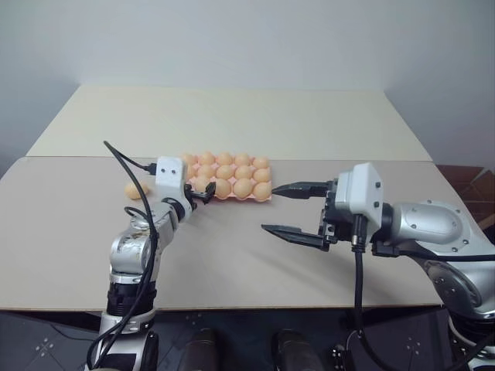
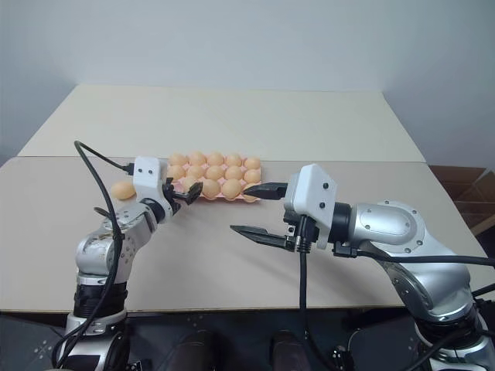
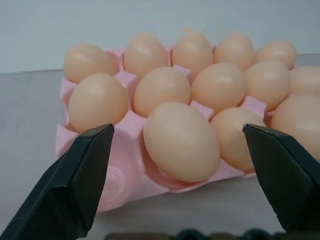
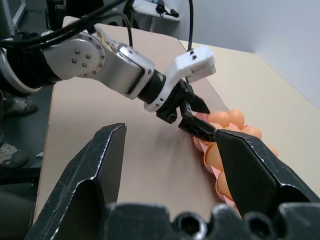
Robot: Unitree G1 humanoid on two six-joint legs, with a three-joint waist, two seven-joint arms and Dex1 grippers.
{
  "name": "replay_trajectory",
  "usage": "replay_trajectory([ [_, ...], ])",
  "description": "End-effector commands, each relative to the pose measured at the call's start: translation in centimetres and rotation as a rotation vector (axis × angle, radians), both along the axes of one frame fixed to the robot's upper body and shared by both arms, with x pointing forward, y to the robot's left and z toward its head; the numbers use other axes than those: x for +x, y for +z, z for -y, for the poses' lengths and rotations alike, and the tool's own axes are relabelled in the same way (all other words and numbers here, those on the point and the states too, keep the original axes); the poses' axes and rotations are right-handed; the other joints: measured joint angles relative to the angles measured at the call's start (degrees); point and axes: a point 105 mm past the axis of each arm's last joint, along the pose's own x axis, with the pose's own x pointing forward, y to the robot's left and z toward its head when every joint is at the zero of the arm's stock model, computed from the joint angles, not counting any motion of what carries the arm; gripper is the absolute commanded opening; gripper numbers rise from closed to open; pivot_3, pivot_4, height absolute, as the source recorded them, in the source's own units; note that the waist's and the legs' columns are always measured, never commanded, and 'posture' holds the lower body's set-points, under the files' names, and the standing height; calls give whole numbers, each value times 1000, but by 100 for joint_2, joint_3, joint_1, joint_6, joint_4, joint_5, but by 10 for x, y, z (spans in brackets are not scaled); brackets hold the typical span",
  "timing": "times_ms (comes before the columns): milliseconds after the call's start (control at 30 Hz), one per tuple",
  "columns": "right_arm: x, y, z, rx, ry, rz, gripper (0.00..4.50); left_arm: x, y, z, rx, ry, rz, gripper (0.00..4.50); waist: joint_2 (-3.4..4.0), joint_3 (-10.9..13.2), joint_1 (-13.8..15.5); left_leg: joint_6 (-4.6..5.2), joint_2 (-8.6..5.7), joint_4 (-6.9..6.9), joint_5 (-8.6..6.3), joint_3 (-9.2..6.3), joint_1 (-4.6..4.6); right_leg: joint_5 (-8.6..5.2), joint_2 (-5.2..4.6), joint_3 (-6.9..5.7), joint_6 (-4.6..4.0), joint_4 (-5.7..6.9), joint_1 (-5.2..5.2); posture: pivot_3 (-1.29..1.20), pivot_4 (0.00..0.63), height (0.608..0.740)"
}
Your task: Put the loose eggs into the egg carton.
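I am holding my left claw point(image 3: 175, 165) spread wide, its black fingers standing either side of a smooth orange-tan egg point(image 3: 181, 141) resting tilted in a near-row cup of the pink moulded egg carton point(image 3: 125, 170), its long axis leaning and its narrower end up and away from the empty corner cup. I judge this placing done; my right claw point(image 1: 295, 212) is hanging parted and empty over the pale counter point(image 1: 232, 255). Next I am reaching for the last loose egg point(image 1: 136, 189) lying just left of the carton, which calls for a gentle pinch across its short axis.

Before me lies a beige tabletop point(image 1: 232, 255), a seam crossing it, with a pale wall point(image 1: 247, 39) behind
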Motion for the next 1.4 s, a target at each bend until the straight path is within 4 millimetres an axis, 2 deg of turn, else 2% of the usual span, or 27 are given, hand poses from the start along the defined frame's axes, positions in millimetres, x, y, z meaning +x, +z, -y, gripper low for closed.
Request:
replay_trajectory([
  [33,-5,7,1,7,9,44,3387,-11,23,-3,-2,11,114,4483,0,0,-5,0,0,0,0,0,0,0,0,1,0,0,0,0,150,740],
  [167,-4,6,4,20,-9,27,3387,-28,33,-3,-3,-24,194,4483,0,0,-8,0,1,0,0,0,1,0,0,1,0,0,0,0,150,740],
  [300,-2,2,9,57,-57,-18,3387,-46,36,-9,-37,-53,230,4483,0,0,-6,0,3,0,0,1,0,0,-1,1,0,0,0,0,150,740],
  [433,-3,-15,14,143,-164,-106,3387,-75,22,-25,-68,-51,227,4483,0,0,-13,0,6,0,0,3,1,-1,-2,1,-1,-2,2,0,150,740],
  [567,-11,-27,14,198,-210,-127,3387,-94,6,-38,-50,12,194,4483,3,1,-20,1,7,0,-1,6,2,-1,-3,4,-3,2,-1,0,150,740],
  [700,-15,-32,15,235,-230,-110,3387,-111,-3,-39,-58,16,173,4483,2,1,-20,2,8,0,-1,7,12,0,-2,4,-4,-1,10,0,150,740],
  [1033,-21,-30,9,253,-176,-131,3387,-113,-7,-41,-69,47,190,4483,2,1,-24,2,8,0,-1,8,9,-1,0,4,-4,-5,8,0,150,740],
  [1233,-19,-29,7,240,-165,-127,3387,-107,-10,-55,-68,153,154,4483,2,1,-30,2,7,0,-1,7,10,-1,0,4,-4,-5,8,0,150,740],
  [1400,-18,-33,8,183,-138,-119,3387,-95,-13,-73,27,259,58,4483,2,1,-28,2,6,0,-1,5,10,-1,1,1,-3,-5,9,0,150,740],
])
